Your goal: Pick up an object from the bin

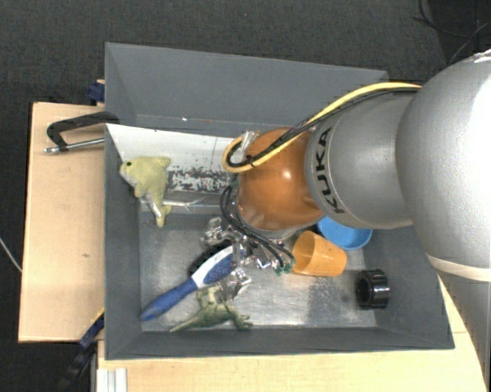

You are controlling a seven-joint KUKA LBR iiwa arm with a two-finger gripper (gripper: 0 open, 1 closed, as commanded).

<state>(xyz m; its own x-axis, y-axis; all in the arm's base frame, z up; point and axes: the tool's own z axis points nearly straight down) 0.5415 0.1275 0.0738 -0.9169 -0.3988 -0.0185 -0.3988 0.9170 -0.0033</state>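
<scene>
Gripper (230, 264) positioned low over centre of grey bin (158, 252), directly above white head of blue toothbrush (185, 288). Grip state not determinable: cannot tell. Toothbrush laid diagonally, handle pointed toward lower-left corner of view. Green toy lizard (214, 317) located just beside brush, at near wall. 2 cups located right of gripper: orange cup (320, 256) tipped on side, blue cup (345, 234) behind. Black cap (371, 288) located further right. Pale yellow plush toy (148, 183) located at upper left.

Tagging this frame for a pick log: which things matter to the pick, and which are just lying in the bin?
Part of the job: hand, over the bin's middle; blue-and-white toothbrush lying under it.

Lying about: green toy lizard beside the toothbrush; pale yellow plush toy, upper left corner; orange cup; blue cup; black cap, right.
</scene>
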